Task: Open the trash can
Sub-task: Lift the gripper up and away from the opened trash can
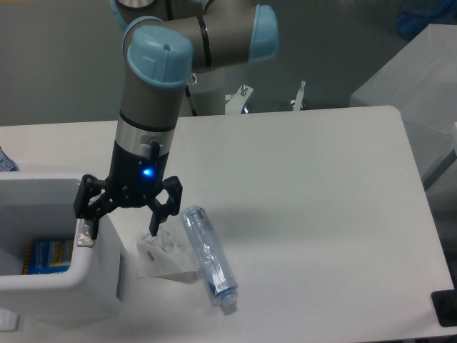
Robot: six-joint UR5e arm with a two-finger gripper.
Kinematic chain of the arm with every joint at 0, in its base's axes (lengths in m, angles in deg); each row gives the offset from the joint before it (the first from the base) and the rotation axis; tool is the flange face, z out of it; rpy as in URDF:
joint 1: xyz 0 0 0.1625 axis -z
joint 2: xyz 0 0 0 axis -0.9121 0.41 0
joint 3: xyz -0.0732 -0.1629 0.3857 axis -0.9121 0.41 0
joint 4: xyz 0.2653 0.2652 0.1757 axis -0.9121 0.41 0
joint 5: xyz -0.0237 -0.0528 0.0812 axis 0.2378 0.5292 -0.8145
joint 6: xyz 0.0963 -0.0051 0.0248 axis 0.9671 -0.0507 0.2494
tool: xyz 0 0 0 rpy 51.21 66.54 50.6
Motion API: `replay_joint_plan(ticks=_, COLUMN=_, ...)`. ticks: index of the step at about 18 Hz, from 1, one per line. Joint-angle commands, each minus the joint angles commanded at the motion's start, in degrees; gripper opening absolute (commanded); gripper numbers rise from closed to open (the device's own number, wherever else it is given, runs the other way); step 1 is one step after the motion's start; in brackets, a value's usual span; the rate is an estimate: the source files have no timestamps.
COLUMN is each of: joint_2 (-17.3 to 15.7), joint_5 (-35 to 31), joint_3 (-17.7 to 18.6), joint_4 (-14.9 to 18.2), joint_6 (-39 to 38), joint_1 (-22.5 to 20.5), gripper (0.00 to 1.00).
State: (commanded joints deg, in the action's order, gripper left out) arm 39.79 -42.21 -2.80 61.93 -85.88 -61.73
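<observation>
The white trash can (50, 289) stands at the table's front left corner with its top uncovered, so I see down into it. A blue and yellow packet (50, 254) lies inside. The lid is not in view. My gripper (120, 230) points down at a slant over the can's right rim and is open. Its left finger (86, 227) rests on the grey push tab (86, 240). The right finger (154, 223) hangs outside the can, well above the table. Nothing is held between them.
A clear plastic bottle (207, 259) lies on its side just right of the gripper. A crumpled white wrapper (164, 259) sits between bottle and can. A grey block (421, 93) stands beyond the table's right edge.
</observation>
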Motion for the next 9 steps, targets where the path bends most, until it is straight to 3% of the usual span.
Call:
replay_joint_plan(ticks=5, joint_2=-0.79, joint_5=-0.17, joint_3=-3.59, joint_4=-0.09, joint_6=1.93, joint_1=-0.96, gripper=1.00)
replay_joint_plan(ticks=9, joint_2=-1.76, joint_5=-0.17, joint_3=-7.82, joint_4=-0.09, joint_6=6.05, joint_1=-6.93, gripper=1.00)
